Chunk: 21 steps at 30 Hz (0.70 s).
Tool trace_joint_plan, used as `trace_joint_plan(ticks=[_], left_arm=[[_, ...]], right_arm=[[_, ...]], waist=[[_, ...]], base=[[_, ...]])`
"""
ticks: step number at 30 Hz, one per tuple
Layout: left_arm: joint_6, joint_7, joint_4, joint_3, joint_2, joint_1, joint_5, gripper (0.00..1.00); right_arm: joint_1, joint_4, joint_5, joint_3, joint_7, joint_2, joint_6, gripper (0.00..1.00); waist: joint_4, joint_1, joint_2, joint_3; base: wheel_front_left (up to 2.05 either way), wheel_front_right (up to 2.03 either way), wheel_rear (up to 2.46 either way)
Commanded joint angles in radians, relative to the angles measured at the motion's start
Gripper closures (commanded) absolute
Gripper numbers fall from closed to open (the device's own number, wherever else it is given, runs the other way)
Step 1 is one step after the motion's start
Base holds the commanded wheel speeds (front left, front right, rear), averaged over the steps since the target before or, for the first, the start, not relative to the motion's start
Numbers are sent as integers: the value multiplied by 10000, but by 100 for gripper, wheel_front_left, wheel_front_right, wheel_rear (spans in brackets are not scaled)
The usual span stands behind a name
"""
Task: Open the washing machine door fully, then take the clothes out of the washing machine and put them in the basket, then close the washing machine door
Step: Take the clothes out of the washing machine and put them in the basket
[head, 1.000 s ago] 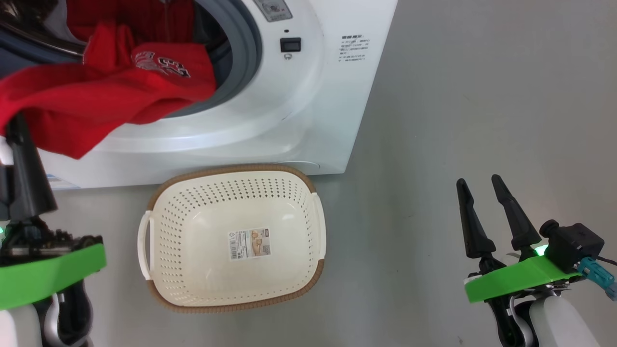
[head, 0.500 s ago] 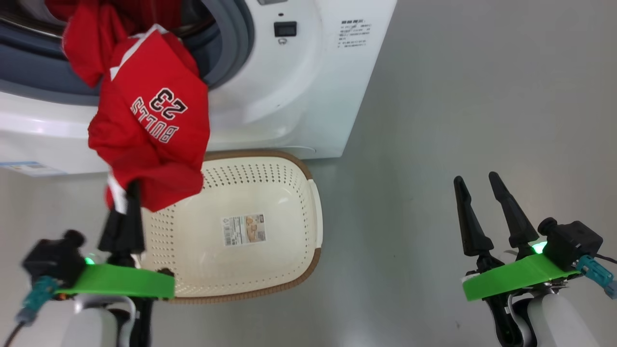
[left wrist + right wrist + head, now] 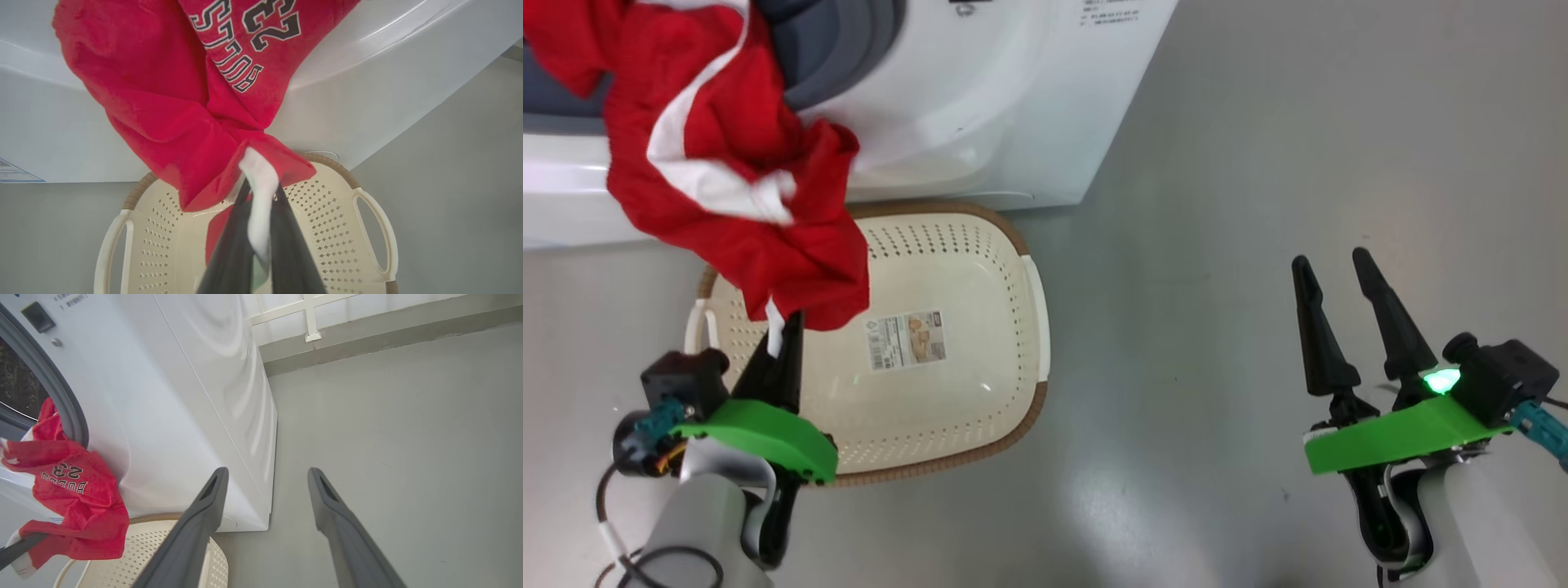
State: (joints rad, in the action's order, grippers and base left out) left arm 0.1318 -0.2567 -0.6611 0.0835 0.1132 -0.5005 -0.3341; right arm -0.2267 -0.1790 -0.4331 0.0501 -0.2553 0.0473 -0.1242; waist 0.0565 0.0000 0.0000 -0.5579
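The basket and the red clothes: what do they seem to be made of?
The basket: probably moulded plastic, cream, smooth and slightly glossy; regular holes and small glints show it. Its brown rim looks woven, maybe also plastic. The clothes: soft fabric, matte red with white trim; it folds and hangs limp.

Above the left gripper (image 3: 786, 327), whose fingertips are buried in the folds, the clothes (image 3: 727, 212) run off the picture's top edge and hide the far left corner of the basket (image 3: 1013, 269), while the print on its label (image 3: 905, 339), just right of the fingers, is too small to read.
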Motion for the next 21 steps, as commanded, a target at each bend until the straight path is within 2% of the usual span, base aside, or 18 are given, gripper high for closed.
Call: trace_joint_plan(ticks=[1,8,10,11,12,13,14,15,21], left_arm=[[-12,-51,69,-233,349,-120,-34,100],[-12,-51,-1014,17,651,-1094,-95,100],[-12,-51,-1250,42,688,-1300,-112,95],[-12,-51,-1372,42,703,-1391,-114,87],[-12,-51,-1493,49,726,-1477,-117,75],[-12,-51,-1592,46,757,-1561,-125,57],[-12,-51,-1675,29,784,-1640,-128,34],[-12,-51,-1749,11,798,-1696,-123,0],[-12,-51,-1829,-165,727,-1791,-156,0]], right_arm=[[-104,279,-80,265,-65,30,-65,0],[-314,393,-120,303,-65,30,-65,0],[-352,417,-126,310,-65,29,-65,0],[-365,423,-124,316,-65,29,-65,0],[-373,433,-122,329,-65,29,-65,0],[-383,448,-122,347,-65,29,-65,0],[-396,463,-122,356,-65,29,-65,0],[-401,468,-119,360,-65,29,-65,0],[-365,470,-73,301,-65,29,-65,0]], waist=[[193,0,0,-334],[413,0,0,-855],[451,0,0,-953],[464,0,0,-989],[478,0,0,-1021],[497,0,0,-1055],[507,0,0,-1089],[513,0,0,-1097],[443,0,0,-1069]], base=[[0,0,0],[0,0,0],[0,0,0],[0,0,0],[0,0,0],[0,0,0],[0,0,0],[0,0,0],[0,0,0]])
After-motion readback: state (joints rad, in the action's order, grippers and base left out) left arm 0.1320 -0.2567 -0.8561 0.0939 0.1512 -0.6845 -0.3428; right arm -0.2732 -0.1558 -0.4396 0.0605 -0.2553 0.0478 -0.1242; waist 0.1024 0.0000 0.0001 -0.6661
